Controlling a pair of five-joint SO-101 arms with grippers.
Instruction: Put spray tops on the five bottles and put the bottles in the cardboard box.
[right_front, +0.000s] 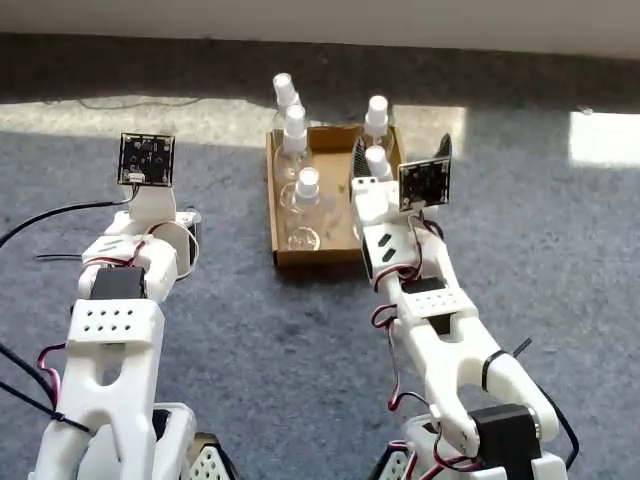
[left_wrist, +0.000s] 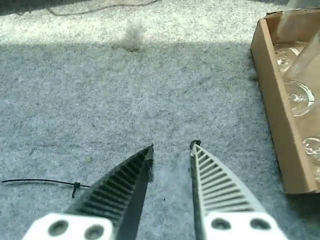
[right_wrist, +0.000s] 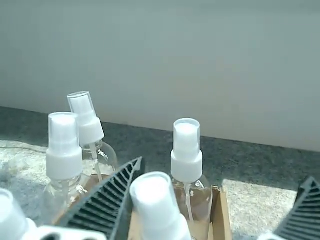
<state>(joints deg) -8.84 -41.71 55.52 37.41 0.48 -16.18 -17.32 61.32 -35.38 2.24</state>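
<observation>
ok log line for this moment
left gripper: open, empty, over carpet beside box | right gripper: open, straddling a bottle | five spray tops at box

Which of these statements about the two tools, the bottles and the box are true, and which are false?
1. The left tool is open above the grey carpet and holds nothing. True.
2. The bottles lack tops. False: all five carry white spray tops.
3. The right tool is shut on a bottle. False: its jaws stand open, one on each side of a spray top.
4. Bottles stand inside the cardboard box. True.
5. A red cloth lies beside the left tool. False: a black cable tie lies there.
</observation>
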